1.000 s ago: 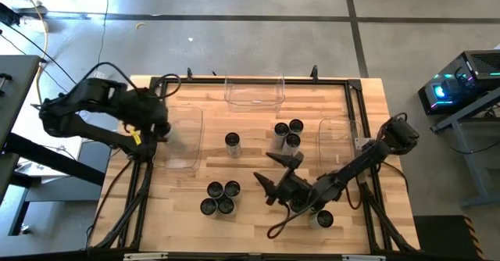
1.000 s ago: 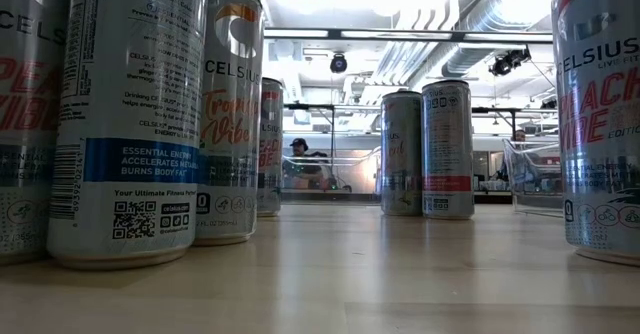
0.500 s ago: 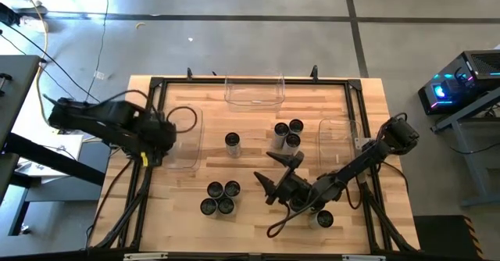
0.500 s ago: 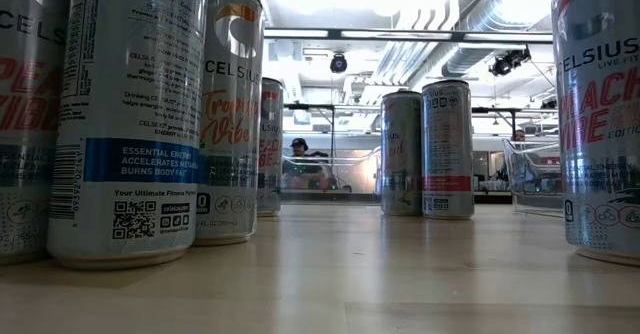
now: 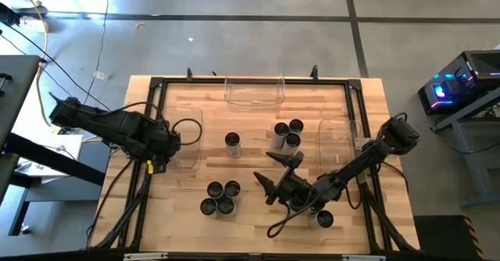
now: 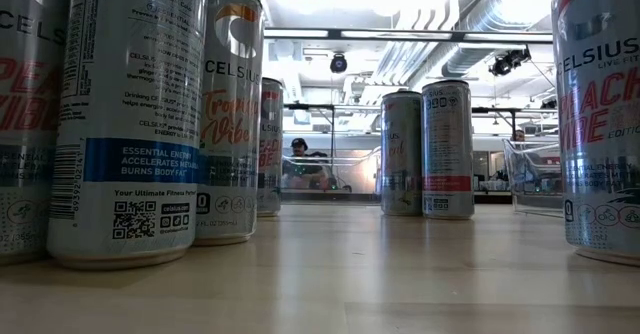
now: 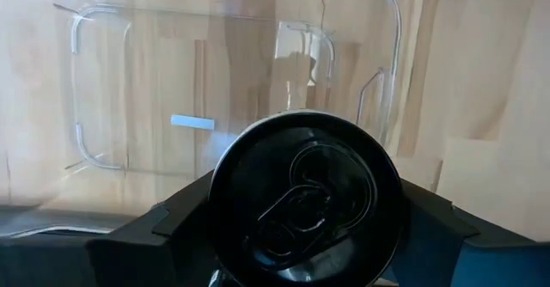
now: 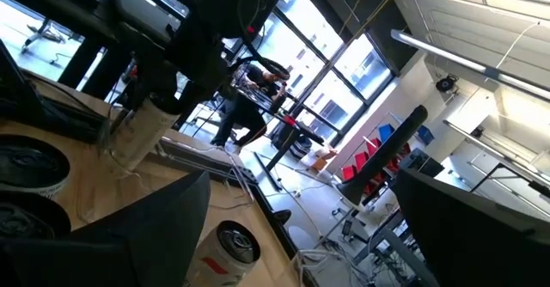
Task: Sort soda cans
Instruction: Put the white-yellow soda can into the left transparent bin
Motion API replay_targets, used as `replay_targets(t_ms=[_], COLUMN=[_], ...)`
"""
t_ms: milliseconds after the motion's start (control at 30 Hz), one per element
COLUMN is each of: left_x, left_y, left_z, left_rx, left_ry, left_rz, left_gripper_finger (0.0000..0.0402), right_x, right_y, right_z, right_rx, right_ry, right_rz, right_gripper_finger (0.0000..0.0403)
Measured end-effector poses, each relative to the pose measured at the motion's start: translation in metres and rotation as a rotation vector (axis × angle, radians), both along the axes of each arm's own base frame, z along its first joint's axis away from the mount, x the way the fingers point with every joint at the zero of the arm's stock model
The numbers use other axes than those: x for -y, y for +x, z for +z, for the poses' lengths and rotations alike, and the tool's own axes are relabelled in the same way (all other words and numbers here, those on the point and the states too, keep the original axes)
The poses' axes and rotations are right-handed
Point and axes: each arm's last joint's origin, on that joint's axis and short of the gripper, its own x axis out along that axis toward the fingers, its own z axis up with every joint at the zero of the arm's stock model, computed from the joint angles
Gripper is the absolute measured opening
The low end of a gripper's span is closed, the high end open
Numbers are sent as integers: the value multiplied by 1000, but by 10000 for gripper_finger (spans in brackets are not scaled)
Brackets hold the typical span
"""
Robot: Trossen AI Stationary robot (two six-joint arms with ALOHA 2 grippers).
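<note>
The left claw (image 7: 301, 261) grips a soda can (image 7: 305, 205) by its sides above the clear bin (image 5: 186, 136) at the surface's left edge. Thin, slick aluminium dents; mid-body holds suit. Right claw (image 5: 277, 173) spreads wide mid-surface.

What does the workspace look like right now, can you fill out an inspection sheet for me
Surface: wooden table, black frame round it.
Job's things: soda cans in clusters; one can held.
Clutter: nothing seen.
Grippers: left gripper shut on the can above the left bin; right gripper open, raised over the middle.
Cables: black cable looping by the left arm.
Surroundings: concrete floor; person far behind the table.
</note>
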Motion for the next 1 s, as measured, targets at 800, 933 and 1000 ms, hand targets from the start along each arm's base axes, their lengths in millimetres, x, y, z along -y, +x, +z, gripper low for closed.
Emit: replay_targets(t_ms=[800,933,1000], left_x=[-9,-10,-11], left_y=[-29,-32,-33], left_z=[6,7,8], left_rx=[156,181,187], left_ry=[-31,-17,-16], left_rz=[148,161,162], left_gripper_finger=[269,270,270], right_x=[3,3,3], right_y=[1,1,1], right_z=[0,0,0], right_rx=[-19,-31,-31], right_ry=[-25,-38,-39], right_rz=[-25,-37,-37], right_gripper_finger=[365,365,365])
